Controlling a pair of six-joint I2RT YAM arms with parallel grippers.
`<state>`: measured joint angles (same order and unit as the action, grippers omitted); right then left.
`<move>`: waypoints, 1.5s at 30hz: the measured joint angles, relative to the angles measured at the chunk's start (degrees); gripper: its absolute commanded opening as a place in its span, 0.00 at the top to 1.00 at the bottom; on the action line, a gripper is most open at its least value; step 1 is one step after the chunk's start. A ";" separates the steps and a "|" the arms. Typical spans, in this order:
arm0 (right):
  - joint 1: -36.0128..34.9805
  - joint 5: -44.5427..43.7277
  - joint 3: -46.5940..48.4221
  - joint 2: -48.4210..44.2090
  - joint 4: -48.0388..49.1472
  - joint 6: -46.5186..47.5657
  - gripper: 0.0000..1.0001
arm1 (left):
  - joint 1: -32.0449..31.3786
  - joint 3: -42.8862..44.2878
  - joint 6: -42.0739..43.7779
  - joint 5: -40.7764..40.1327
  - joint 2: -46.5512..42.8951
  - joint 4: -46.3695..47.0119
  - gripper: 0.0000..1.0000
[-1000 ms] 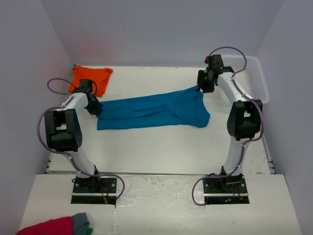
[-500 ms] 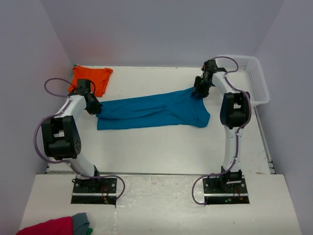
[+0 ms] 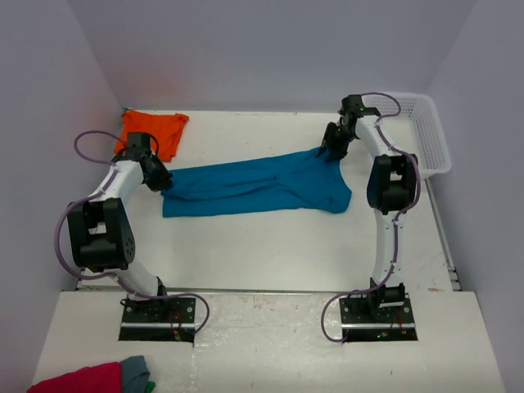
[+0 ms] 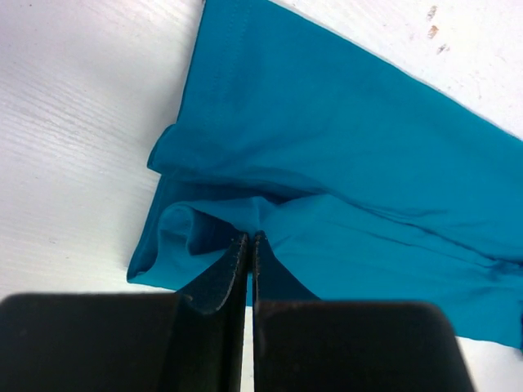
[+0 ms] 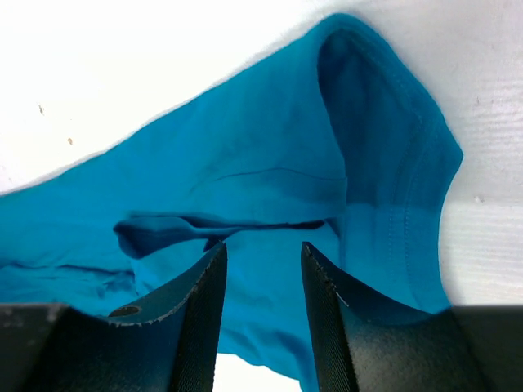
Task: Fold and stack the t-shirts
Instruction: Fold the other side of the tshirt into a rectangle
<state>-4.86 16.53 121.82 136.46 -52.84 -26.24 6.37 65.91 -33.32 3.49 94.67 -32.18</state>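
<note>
Evidently folding is only beginning: the surface is carrying the teal t-shirt stretched across its middle and the orange t-shirt at its far left corner. The left gripper is pinching a fold at the teal t-shirt's left edge. The right gripper is hanging narrowly parted over the right end, needing to close on cloth next.

Pale lilac walls close in the upper frame on three sides; a white table fills the middle, evenly lit.
</note>
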 measured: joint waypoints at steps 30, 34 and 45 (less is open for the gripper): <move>-8.90 5.01 -29.24 -19.47 23.28 -2.69 1.00 | -0.09 -2.51 -0.02 2.51 -0.92 3.08 1.00; -11.43 4.94 -29.59 -17.25 23.32 -3.10 1.00 | -0.13 -2.54 -0.02 2.75 -0.92 3.15 1.00; -11.43 2.62 -30.60 -15.45 22.80 -4.72 1.00 | -0.57 -2.54 -0.04 3.06 -0.92 3.45 1.00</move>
<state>-16.29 19.16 91.22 121.01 -30.04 -30.96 5.80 63.37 -33.36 6.55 93.76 -28.73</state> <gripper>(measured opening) 0.003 0.008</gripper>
